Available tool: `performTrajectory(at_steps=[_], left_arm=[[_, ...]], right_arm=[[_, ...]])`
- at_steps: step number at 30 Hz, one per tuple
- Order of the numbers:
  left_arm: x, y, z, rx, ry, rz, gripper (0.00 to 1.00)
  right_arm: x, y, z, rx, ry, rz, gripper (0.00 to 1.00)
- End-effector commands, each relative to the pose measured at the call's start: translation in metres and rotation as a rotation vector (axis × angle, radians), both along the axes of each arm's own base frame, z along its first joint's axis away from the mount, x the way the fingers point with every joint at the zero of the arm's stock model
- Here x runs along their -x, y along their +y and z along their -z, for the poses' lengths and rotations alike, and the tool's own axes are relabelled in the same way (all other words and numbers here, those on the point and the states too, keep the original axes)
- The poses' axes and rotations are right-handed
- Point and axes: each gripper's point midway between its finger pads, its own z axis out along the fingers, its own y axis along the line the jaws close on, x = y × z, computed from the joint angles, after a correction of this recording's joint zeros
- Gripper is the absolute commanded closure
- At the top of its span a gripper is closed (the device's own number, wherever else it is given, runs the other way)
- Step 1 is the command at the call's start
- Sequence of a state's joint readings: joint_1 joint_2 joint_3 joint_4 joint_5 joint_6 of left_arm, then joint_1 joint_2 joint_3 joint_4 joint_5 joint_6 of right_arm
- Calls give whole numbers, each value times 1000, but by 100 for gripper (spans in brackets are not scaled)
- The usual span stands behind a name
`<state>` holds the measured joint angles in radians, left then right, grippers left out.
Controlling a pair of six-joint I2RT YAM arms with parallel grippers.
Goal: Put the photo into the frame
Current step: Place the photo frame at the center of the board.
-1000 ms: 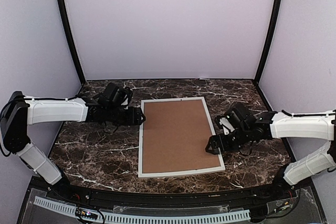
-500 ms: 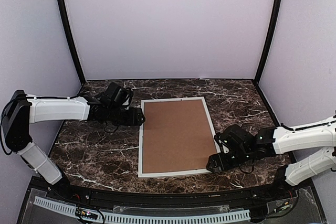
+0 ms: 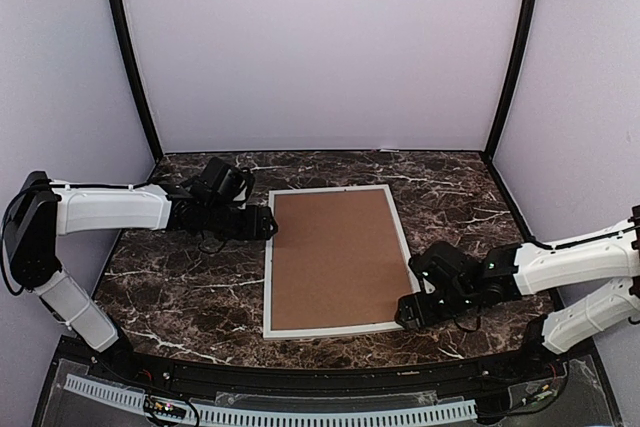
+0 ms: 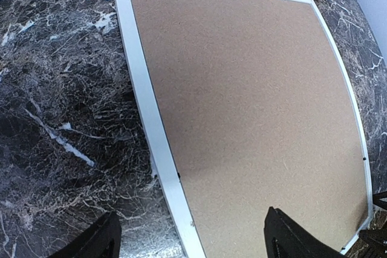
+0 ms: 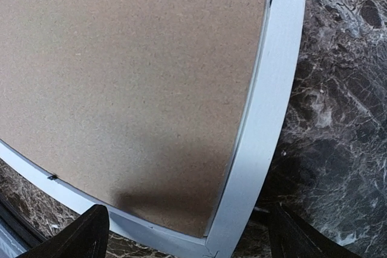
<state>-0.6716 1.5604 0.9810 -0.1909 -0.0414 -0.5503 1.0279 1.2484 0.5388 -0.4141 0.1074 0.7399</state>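
One large white frame (image 3: 340, 328) lies flat in the middle of the dark marble table (image 3: 180, 287), with its long sides running away from the arm bases. Its thin rails enclose a plain brown cardboard sheet (image 3: 338, 259) that fills the whole centre. From above, the left gripper (image 3: 268, 222) hovers above the frame's left rail near the far corner. The right gripper (image 3: 405, 312) sits at the near right corner, just beside the rail. That view is too coarse to show how either pair of jaws stands. The wrist cameras settle it: both grippers are released, jaws spread wide with nothing between them but the frame below. The left jaws straddle the left rail, and the right jaws flank the near right corner. Whether the right gripper touches the frame cannot be told. Only the wrist views show the sheet's fine speckled grain, a few small dark tabs (image 4: 179, 176) along the inner edge of the rails, and the mitre seam (image 5: 210, 251) at the near right corner.
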Motion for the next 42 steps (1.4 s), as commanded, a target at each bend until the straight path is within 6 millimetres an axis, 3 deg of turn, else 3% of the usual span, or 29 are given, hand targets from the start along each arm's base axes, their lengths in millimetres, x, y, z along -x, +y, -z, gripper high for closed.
performTrajectory(at_steps=[1, 9, 13, 23, 27, 35, 42], left_arm=[[3, 1, 4, 2, 11, 1, 16], [3, 0, 7, 1, 17, 7, 16], [3, -1, 7, -1, 13, 12, 15], [-3, 0, 11, -19, 39, 28, 21], [-2, -2, 15, -6, 73, 52, 23], [-2, -3, 19, -4, 86, 60, 24], [-4, -3, 22, -12, 95, 60, 24]], right_arm=[[-3, 3, 1, 8, -12, 8, 8], [-5, 7, 1, -4, -15, 15, 8], [-11, 8, -8, -34, -43, 44, 7], [-73, 6, -24, -71, -85, 169, 11], [-103, 10, -29, -55, -98, 168, 19], [-152, -4, -15, -34, -68, 217, 39], [-165, -2, -1, -69, -16, 188, 59]])
